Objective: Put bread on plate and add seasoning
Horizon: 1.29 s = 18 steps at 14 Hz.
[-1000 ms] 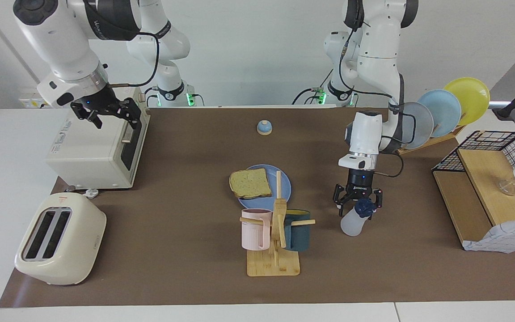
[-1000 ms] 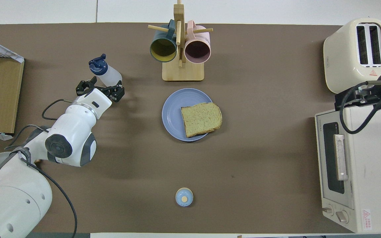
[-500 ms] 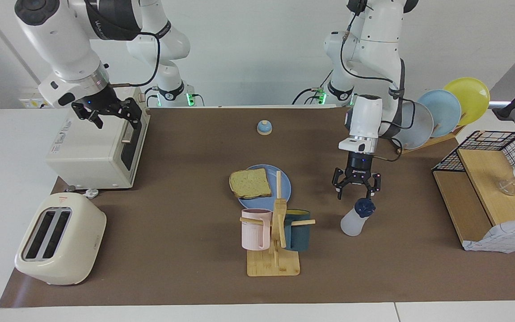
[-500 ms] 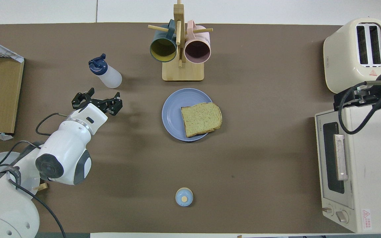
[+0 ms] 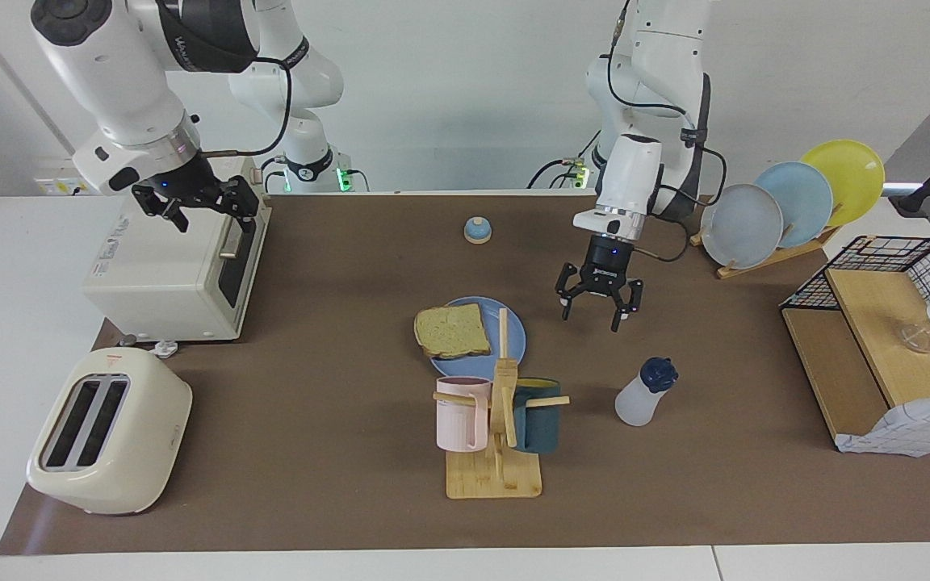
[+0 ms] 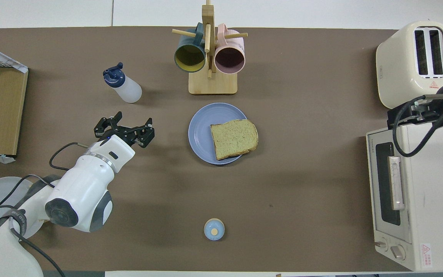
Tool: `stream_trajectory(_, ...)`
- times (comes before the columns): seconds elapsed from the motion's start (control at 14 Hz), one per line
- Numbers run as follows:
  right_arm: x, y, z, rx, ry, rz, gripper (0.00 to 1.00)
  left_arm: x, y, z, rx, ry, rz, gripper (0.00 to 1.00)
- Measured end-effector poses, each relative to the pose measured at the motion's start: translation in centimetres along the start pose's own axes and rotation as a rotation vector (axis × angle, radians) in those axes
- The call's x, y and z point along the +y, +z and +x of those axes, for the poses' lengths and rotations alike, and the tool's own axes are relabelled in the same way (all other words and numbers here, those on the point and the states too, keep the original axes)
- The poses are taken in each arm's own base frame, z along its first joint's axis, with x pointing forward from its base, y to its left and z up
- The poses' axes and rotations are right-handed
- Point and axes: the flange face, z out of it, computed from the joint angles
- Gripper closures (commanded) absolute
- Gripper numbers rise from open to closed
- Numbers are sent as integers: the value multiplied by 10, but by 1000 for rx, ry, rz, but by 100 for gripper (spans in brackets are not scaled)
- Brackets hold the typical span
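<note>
A square slice of bread [image 5: 452,331] [image 6: 233,138] lies on the round blue plate [image 5: 513,339] [image 6: 201,130], overhanging its edge toward the right arm's end. The seasoning bottle [image 5: 644,392] [image 6: 123,83], translucent white with a navy cap, stands upright on the mat toward the left arm's end, free of any grip. My left gripper [image 5: 599,305] [image 6: 124,130] hangs open and empty over the mat between the plate and the bottle. My right gripper [image 5: 194,205] [image 6: 412,113] waits open and empty over the toaster oven.
A wooden mug stand [image 5: 494,452] [image 6: 212,79] with a pink and a dark mug stands just beside the plate, farther from the robots. A blue bell [image 5: 477,231] [image 6: 214,229], toaster oven [image 5: 166,274] [image 6: 417,196], toaster [image 5: 110,432] [image 6: 413,61], plate rack [image 5: 788,210] and wire shelf [image 5: 877,339] surround the mat.
My left gripper rose from around the seasoning bottle's cap and drew back toward the robots and the plate, still open. The bottle stays standing. The right arm barely moved.
</note>
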Motion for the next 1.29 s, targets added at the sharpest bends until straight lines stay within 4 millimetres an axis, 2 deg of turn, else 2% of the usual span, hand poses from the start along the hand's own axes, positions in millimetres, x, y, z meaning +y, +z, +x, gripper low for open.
stream_trajectory(0.14, 1, 0, 0, 0, 2, 0, 0, 14, -6, 11, -39, -14, -5, 0)
stream_trajectory(0.29, 2, 0, 0, 0, 4, 0, 0, 20, -14, 40, -99, -22, 16, 0)
stream_trajectory(0.5, 2, 0, 0, 0, 4, 0, 0, 24, -36, 89, -160, -30, 46, 0)
stream_trajectory(0.71, 3, 0, 0, 0, 5, 0, 0, 19, -58, 122, -241, -50, 85, 0)
stream_trajectory(1.0, 3, 0, 0, 0, 5, 0, 0, -16, -95, 173, -389, -131, 163, 0)
stream_trajectory(1.29, 3, 0, 0, 0, 5, 0, 0, -77, -130, 198, -506, -133, 199, 0)
